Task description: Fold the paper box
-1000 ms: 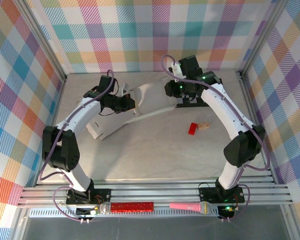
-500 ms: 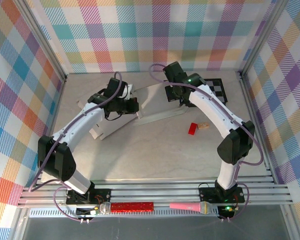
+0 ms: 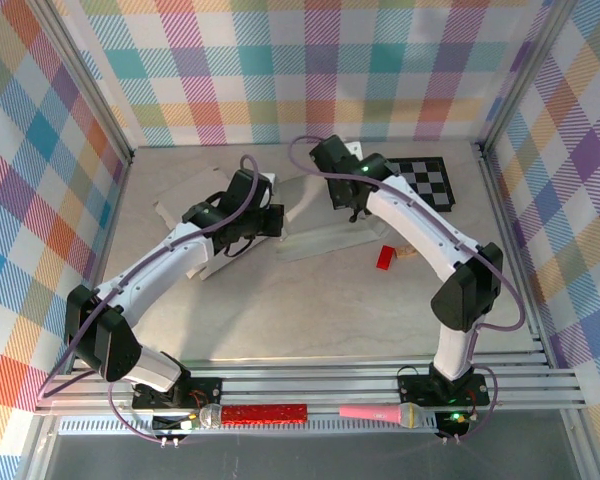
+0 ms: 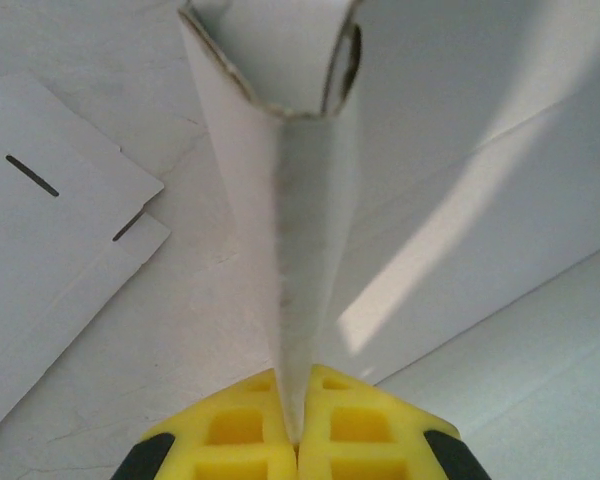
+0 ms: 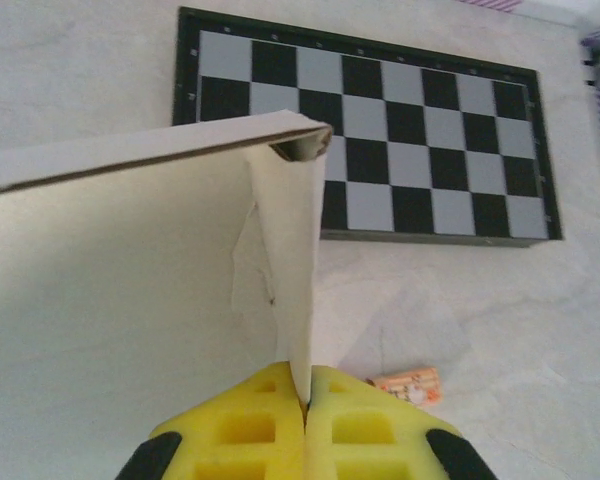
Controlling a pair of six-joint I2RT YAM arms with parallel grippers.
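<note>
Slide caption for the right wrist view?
Right gripper pinching a white paper box flap edge-on, checkerboard lying on the table beyond.

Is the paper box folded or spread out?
Mostly spread: paper box is held up off the table; left gripper and right gripper each pinch a raised flap.

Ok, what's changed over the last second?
The right tool turned, uncovering the checkerboard, and shut on a flap of the paper box. The left tool, shut on another flap throughout, pushed right. The red block stayed put.
</note>
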